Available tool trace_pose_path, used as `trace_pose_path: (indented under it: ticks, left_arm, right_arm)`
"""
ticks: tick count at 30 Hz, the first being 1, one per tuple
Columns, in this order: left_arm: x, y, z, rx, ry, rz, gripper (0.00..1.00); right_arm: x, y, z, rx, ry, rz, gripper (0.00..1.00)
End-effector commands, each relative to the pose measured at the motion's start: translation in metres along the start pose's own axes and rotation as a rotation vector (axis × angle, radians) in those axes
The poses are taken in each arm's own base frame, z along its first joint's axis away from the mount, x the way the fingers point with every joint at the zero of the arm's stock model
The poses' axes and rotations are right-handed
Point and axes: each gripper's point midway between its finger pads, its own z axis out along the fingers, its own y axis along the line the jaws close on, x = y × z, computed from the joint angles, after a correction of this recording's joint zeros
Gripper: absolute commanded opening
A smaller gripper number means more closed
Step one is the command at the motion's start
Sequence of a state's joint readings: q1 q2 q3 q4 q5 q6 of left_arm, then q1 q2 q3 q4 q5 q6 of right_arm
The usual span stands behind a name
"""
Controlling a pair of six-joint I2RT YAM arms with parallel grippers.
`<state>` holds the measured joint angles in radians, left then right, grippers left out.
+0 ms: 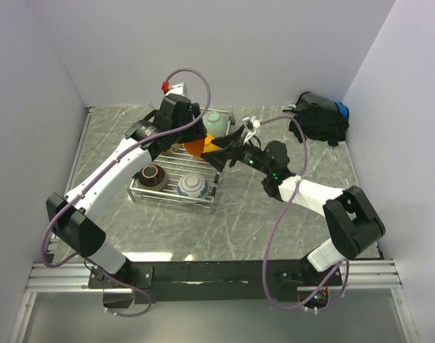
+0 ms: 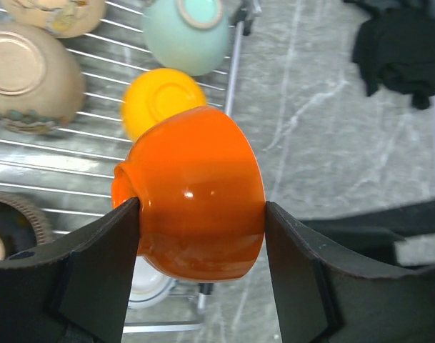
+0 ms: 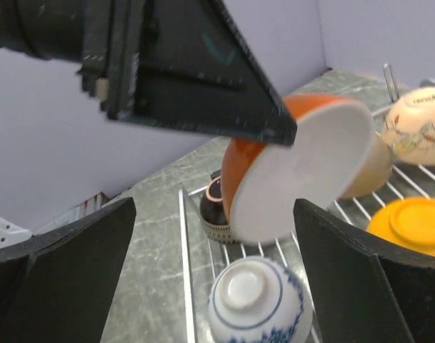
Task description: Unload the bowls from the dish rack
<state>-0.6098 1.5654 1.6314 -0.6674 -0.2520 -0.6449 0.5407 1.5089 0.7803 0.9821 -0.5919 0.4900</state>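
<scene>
A: Left gripper is clamped across the orange bowl, tipped sideways above the rack.

B: Right gripper gapes empty (fully wide) just right of it, facing the bowl's mouth, so it looks best placed for a handover.

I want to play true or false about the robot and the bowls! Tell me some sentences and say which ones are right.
1. The left pincer grips the glossy orange ceramic bowl. True.
2. The right pincer is shut. False: its jaws stand wide open, gripping nothing.
3. The small yellow ceramic bowl lies upside down on the silver wire dish rack. True.
4. The black fabric bag lies in the rack. False: it lies on the grey marbled table, apart from the rack.
</scene>
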Motion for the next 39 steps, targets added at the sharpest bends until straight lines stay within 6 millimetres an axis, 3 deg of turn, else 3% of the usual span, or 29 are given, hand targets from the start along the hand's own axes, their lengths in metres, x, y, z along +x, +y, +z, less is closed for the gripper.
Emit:
trace_pose_path:
  ticks: [1,3,6,7,9,10,12,13,16,18,20,21,22,24,25,26,28,29,31,32,34,35,36,37,38,39]
  left_arm:
    - [-0.031,-0.033,-0.026,0.173,-0.088,-0.112,0.3]
    - [-0.033,-0.037,-0.03,0.193,-0.091,-0.125,0.3]
    - [-0.031,-0.039,-0.032,0.213,-0.086,-0.138,0.3]
    - [-0.031,-0.039,-0.032,0.215,-0.085,-0.141,0.3]
    - [-0.028,-0.04,-0.031,0.223,-0.078,-0.146,0.3]
    - [-0.028,-0.041,-0.031,0.226,-0.078,-0.15,0.29]
    - [-0.028,-0.042,-0.033,0.238,-0.083,-0.155,0.29]
    - [-0.027,-0.042,-0.033,0.24,-0.083,-0.157,0.29]
    - [-0.025,-0.042,-0.034,0.248,-0.075,-0.158,0.29]
    - [-0.022,-0.041,-0.036,0.255,-0.072,-0.156,0.3]
    - [-0.024,-0.041,-0.042,0.272,-0.086,-0.15,0.42]
    - [-0.021,-0.04,-0.042,0.278,-0.09,-0.144,0.5]
    - [-0.022,-0.04,-0.045,0.285,-0.1,-0.139,0.71]
    - [-0.025,-0.032,-0.057,0.282,-0.139,-0.124,0.97]
    - [-0.031,-0.029,-0.07,0.291,-0.17,-0.12,0.99]
    - [-0.028,-0.022,-0.072,0.276,-0.181,-0.093,1.0]
    - [-0.039,-0.012,-0.092,0.264,-0.256,-0.077,0.99]
    - [-0.034,-0.001,-0.092,0.239,-0.268,-0.034,0.99]
    - [-0.043,0.015,-0.112,0.203,-0.351,-0.014,0.99]
    - [-0.031,0.03,-0.107,0.162,-0.35,0.044,0.99]
    - [-0.034,0.051,-0.122,0.11,-0.432,0.069,1.0]
    - [-0.017,0.068,-0.112,0.061,-0.417,0.133,1.0]
    - [-0.013,0.078,-0.112,0.03,-0.427,0.155,0.99]
    - [-0.011,0.087,-0.12,0.017,-0.452,0.168,1.0]
    - [0.0,0.103,-0.113,-0.041,-0.445,0.207,0.99]
    - [0.004,0.11,-0.113,-0.063,-0.448,0.217,0.99]
  right_arm:
    - [-0.024,0.011,0.021,-0.092,-0.038,-0.081,1.0]
    - [-0.017,0.007,0.026,-0.095,-0.015,-0.076,0.99]
    - [-0.014,0.009,0.032,-0.122,0.008,-0.073,0.9]
    - [-0.013,0.012,0.034,-0.139,0.015,-0.078,0.79]
    - [-0.009,0.013,0.035,-0.139,0.033,-0.08,0.66]
    - [-0.007,0.016,0.036,-0.147,0.041,-0.081,0.51]
    - [-0.005,0.017,0.036,-0.146,0.051,-0.084,0.39]
    - [-0.003,0.017,0.035,-0.145,0.057,-0.081,0.26]
    - [-0.002,0.018,0.03,-0.136,0.062,-0.084,0.0]
    - [-0.003,0.021,0.027,-0.13,0.067,-0.094,0.0]
    - [-0.003,0.022,0.022,-0.12,0.084,-0.105,0.0]
    - [-0.002,0.021,0.02,-0.109,0.092,-0.112,0.0]
    - [0.001,0.019,0.017,-0.092,0.105,-0.116,0.0]
    - [0.005,0.012,0.008,-0.031,0.144,-0.134,0.0]
    - [0.001,0.011,0.003,-0.008,0.149,-0.177,0.0]
    - [0.013,0.005,-0.005,0.038,0.21,-0.158,0.0]
    - [0.017,-0.009,-0.015,0.127,0.251,-0.204,0.0]
    - [0.024,-0.014,-0.027,0.181,0.309,-0.194,0.0]
    - [0.014,-0.032,-0.045,0.327,0.337,-0.239,0.0]
    - [0.026,-0.043,-0.063,0.408,0.418,-0.217,0.0]
    - [0.015,-0.062,-0.084,0.557,0.452,-0.239,0.0]
    - [0.023,-0.069,-0.101,0.612,0.518,-0.212,0.0]
    - [0.017,-0.074,-0.108,0.644,0.529,-0.205,0.0]
    - [0.013,-0.092,-0.124,0.715,0.551,-0.214,0.0]
    - [0.017,-0.099,-0.139,0.759,0.596,-0.187,0.0]
    - [0.008,-0.106,-0.144,0.793,0.594,-0.178,0.0]
